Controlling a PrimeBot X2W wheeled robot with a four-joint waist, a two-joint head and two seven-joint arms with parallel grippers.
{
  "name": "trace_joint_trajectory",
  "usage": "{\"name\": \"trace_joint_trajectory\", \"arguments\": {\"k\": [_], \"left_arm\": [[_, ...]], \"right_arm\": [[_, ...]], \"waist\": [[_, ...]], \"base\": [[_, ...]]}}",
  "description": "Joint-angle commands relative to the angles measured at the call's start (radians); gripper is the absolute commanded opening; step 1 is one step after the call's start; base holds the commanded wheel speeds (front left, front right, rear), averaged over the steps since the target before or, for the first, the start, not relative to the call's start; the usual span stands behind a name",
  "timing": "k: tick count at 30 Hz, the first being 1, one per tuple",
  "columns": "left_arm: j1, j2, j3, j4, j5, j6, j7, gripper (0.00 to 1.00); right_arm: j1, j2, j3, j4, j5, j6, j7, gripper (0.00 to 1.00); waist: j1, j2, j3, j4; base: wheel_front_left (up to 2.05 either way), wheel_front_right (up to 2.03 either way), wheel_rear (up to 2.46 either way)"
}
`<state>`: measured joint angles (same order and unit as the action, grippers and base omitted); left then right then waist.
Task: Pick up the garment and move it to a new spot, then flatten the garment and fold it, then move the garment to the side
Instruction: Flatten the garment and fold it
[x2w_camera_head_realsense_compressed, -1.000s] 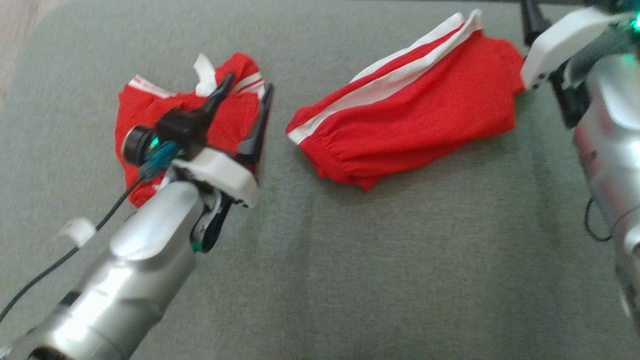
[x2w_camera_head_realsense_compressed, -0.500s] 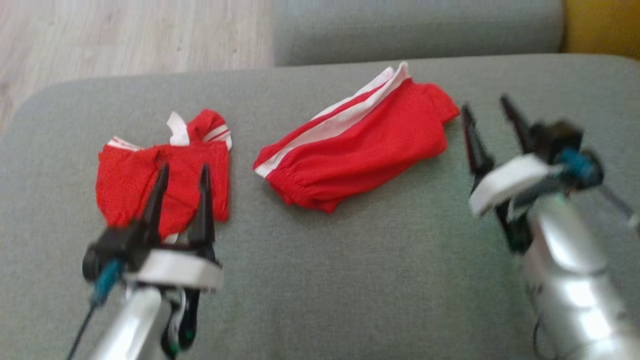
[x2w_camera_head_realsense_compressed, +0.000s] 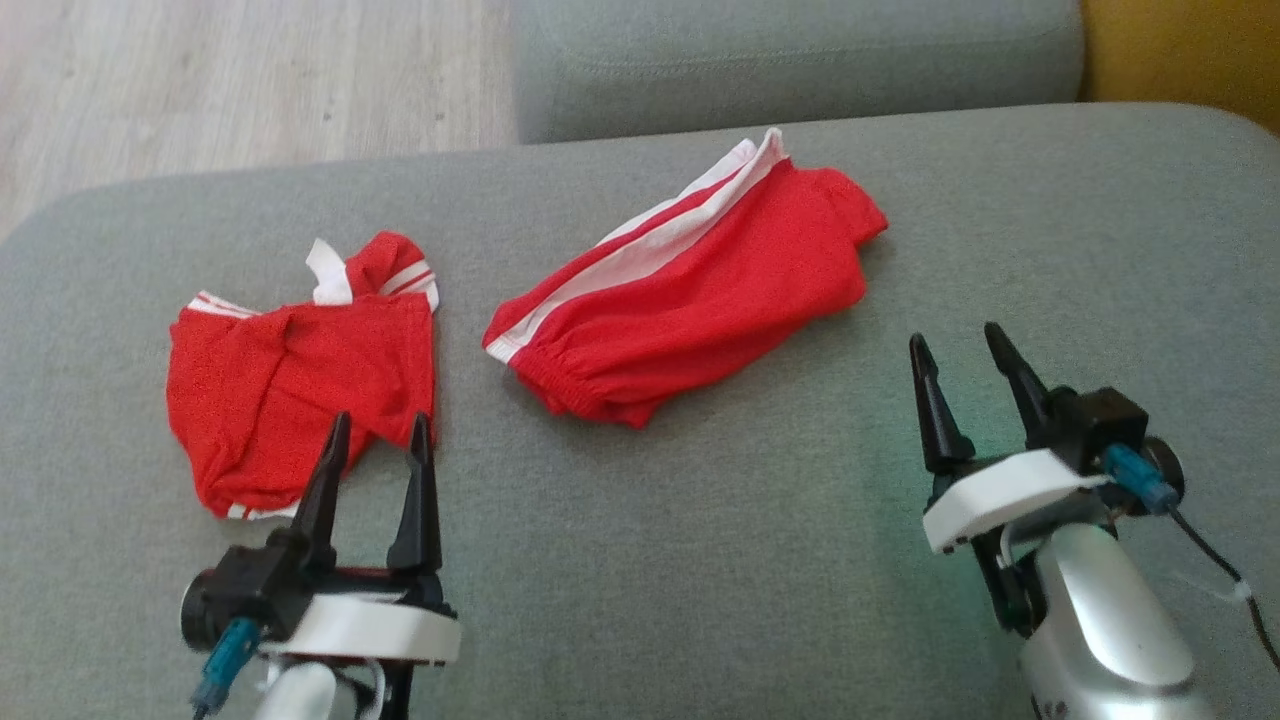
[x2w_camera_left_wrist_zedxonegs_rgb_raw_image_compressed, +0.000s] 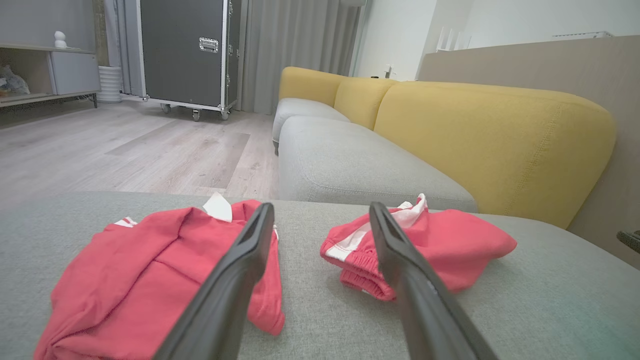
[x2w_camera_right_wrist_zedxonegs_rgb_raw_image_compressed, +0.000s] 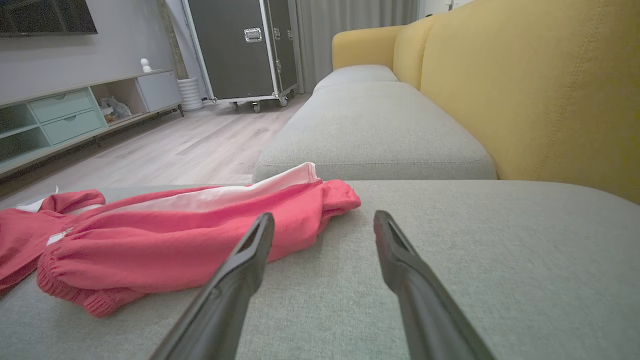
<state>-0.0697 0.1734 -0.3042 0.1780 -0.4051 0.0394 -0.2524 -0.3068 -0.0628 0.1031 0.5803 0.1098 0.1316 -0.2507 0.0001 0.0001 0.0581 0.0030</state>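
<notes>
Evidently soft and light, the folded red fabric shorts with white side stripes (x2w_camera_head_realsense_compressed: 690, 300) lie at upper centre of the head view on the grey upholstered cushion (x2w_camera_head_realsense_compressed: 700, 580). A rumpled red-and-white garment (x2w_camera_head_realsense_compressed: 290, 390) lies at centre left. Either would likely sag, so pinching a thick hem or waistband seems best. The left gripper (x2w_camera_head_realsense_compressed: 380, 425), lower left, and the right gripper (x2w_camera_head_realsense_compressed: 955, 338), lower right, stand spread wide, holding nothing.

Bare grey cushion (x2w_camera_head_realsense_compressed: 700, 560) lies ahead of your right gripper (x2w_camera_head_realsense_compressed: 952, 332) and in the lane between both arms. The crumpled red garment (x2w_camera_head_realsense_compressed: 280, 390) blocks the ground just beyond your left gripper (x2w_camera_head_realsense_compressed: 380, 417); the folded red shorts (x2w_camera_head_realsense_compressed: 690, 300) hold the centre, and the yellow backrest (x2w_camera_head_realsense_compressed: 1180, 50) walls the right side.
</notes>
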Motion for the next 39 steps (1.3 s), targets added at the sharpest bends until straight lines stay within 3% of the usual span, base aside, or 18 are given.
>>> {"name": "trace_joint_trajectory", "arguments": {"k": [1, 7, 14, 22, 27, 36, 38, 39], "left_arm": [[-0.057, -0.001, 0.047, -0.029, 0.012, -0.007, -0.009, 1.0], [-0.116, -0.039, 0.063, -0.011, 0.047, -0.051, -0.009, 1.0], [-0.186, -0.078, 0.068, 0.024, 0.076, -0.095, -0.009, 1.0], [-0.241, -0.107, 0.058, 0.046, 0.089, -0.123, -0.009, 1.0], [-0.275, -0.119, 0.045, 0.06, 0.092, -0.137, -0.009, 1.0], [-0.284, -0.123, 0.027, 0.059, 0.082, -0.14, -0.009, 1.0], [-0.286, -0.123, 0.024, 0.057, 0.076, -0.135, -0.009, 1.0], [-0.287, -0.123, 0.024, 0.057, 0.075, -0.133, -0.009, 1.0]], "right_arm": [[-0.049, 0.012, 0.021, -0.042, -0.011, -0.001, -0.005, 1.0], [-0.134, 0.012, -0.015, -0.062, -0.062, -0.001, 0.05, 1.0], [-0.328, 0.011, -0.141, 0.015, -0.118, -0.001, 0.18, 1.0], [-0.496, -0.003, -0.361, 0.194, -0.196, -0.001, 0.336, 1.0], [-0.583, -0.053, -0.487, 0.344, -0.313, -0.001, 0.394, 1.0], [-0.655, -0.077, -0.548, 0.507, -0.403, -0.001, 0.455, 1.0], [-0.664, -0.076, -0.542, 0.535, -0.416, -0.001, 0.462, 0.22], [-0.669, -0.074, -0.535, 0.546, -0.422, -0.001, 0.46, 0.0]], "waist": [[-0.0001, -0.0001, 0.017, 0.011], [-0.0001, -0.0001, 0.089, 0.06], [-0.0001, -0.0001, 0.172, 0.144], [-0.0001, -0.0001, 0.231, 0.214], [-0.0001, -0.0001, 0.268, 0.264], [-0.0001, -0.0001, 0.296, 0.289], [-0.0001, -0.0001, 0.297, 0.287], [-0.0001, -0.0001, 0.297, 0.284]], "base": [[0.0, 0.0, 0.0], [0.0, 0.0, 0.0], [0.0, 0.0, 0.0], [0.0, 0.0, 0.0], [0.0, 0.0, 0.0], [0.0, 0.0, 0.0], [0.0, 0.0, 0.0], [0.0, 0.0, 0.0]]}}
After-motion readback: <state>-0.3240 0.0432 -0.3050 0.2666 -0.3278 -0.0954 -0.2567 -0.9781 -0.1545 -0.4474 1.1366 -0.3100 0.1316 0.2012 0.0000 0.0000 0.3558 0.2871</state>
